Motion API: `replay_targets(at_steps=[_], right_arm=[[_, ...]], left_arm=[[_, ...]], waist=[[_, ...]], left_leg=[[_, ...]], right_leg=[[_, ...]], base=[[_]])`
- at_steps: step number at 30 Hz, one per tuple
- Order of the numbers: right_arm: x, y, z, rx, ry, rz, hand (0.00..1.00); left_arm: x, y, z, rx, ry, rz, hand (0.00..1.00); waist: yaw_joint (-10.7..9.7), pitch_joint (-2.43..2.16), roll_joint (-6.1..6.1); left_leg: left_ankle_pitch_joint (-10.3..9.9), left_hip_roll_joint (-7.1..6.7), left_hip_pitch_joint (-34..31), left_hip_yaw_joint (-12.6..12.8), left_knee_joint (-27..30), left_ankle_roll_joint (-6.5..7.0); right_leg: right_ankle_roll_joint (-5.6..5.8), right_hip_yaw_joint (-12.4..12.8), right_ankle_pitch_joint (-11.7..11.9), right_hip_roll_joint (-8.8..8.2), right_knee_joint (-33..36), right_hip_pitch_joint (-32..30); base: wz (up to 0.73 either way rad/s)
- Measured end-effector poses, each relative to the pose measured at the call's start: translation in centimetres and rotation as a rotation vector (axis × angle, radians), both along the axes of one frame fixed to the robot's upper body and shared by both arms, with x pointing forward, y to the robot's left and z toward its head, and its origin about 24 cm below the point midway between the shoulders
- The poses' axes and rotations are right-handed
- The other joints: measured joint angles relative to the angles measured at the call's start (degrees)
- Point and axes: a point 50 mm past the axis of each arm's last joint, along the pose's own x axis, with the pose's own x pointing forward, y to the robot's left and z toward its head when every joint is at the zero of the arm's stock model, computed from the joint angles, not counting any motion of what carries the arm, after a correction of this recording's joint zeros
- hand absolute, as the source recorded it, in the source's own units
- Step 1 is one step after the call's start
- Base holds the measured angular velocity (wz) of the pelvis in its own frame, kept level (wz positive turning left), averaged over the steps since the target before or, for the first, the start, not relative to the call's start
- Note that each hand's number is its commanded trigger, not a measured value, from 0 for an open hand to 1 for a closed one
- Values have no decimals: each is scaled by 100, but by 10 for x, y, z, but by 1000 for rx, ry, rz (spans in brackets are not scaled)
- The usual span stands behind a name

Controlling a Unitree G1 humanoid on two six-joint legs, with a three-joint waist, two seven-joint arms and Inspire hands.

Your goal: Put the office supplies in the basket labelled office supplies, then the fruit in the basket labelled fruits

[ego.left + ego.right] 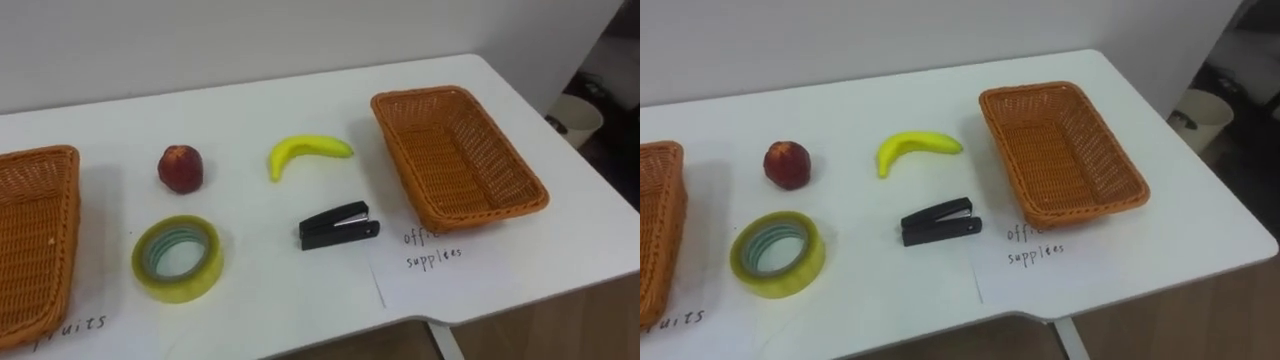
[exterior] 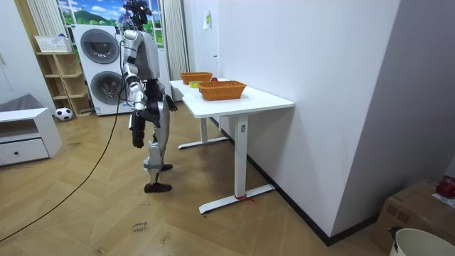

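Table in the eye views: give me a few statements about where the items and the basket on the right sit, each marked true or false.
1. The right-hand basket holds nothing. True.
2. The banana lies inside a basket. False: it lies on the table, between the red fruit and the right-hand basket.
3. The stapler lies nearer the table's front edge than the banana. True.
4. The tape roll is stacked on the stapler. False: they lie apart, with the tape roll to the stapler's left.
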Motion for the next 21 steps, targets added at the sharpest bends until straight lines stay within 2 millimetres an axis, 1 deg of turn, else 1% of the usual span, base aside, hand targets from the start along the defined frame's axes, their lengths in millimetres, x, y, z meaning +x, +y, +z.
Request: replay_targets(at_steps=[1,5,7,8,9,11,13,16,17,19,21], right_arm=[[5,-4,7,-32,0,-5,0],[12,-13,21,-114,53,-24,0],[19,-18,34,-177,82,-23,0],[20,-19,38,-198,90,-23,0],[25,-21,45,-248,116,-10,0],[33,-25,61,-357,155,6,0],[38,-28,73,-446,192,9,0],[45,-32,91,-543,198,-27,0],[47,-33,94,-559,196,-32,0],[53,-32,110,-663,200,-39,0],[57,-32,120,-744,199,-42,0]], left_arm=[[3,1,1,-1,-18,12,0],[11,2,3,-1,-54,16,0],[15,2,4,2,-68,8,0],[16,2,4,2,-72,6,0],[18,2,5,2,-77,0,0],[18,1,4,1,-75,-8,0],[18,1,5,3,-73,-16,0],[21,2,6,4,-90,-11,0],[19,2,6,4,-87,-10,0],[19,2,6,3,-98,-17,0],[21,2,7,2,-111,-25,0]], waist=[[-6,-9,-10],[-10,-7,-27],[-13,0,-13],[-13,-1,-10],[-6,-1,-4],[-13,16,18],[3,23,23],[38,23,22],[55,23,22],[75,23,22],[84,30,6]], left_leg=[[1,-1,-54,5,2,2],[11,-2,-129,5,13,14],[11,-2,-135,6,6,14],[11,-2,-142,8,8,14],[11,-3,-161,21,7,14],[11,-4,-172,18,-5,14],[11,-2,-175,16,-20,14],[11,-2,-200,32,-31,14],[11,-2,-203,35,-40,14],[11,-1,-256,29,-9,14],[11,4,-284,26,13,14]], right_leg=[[1,13,-1,-2,20,-58],[2,16,-1,-4,48,-117],[2,15,-1,-4,49,-124],[2,11,-1,-4,52,-133],[2,6,-1,-4,55,-158],[2,-47,-1,-5,56,-165],[2,-81,-1,-5,59,-178],[2,-61,-1,-5,67,-225],[2,-64,-1,-5,69,-232],[2,-74,-1,-5,68,-260],[2,-97,0,-5,68,-273]], base=[[-6],[0],[0],[0],[-3],[0],[0],[-1],[0],[2],[2]])
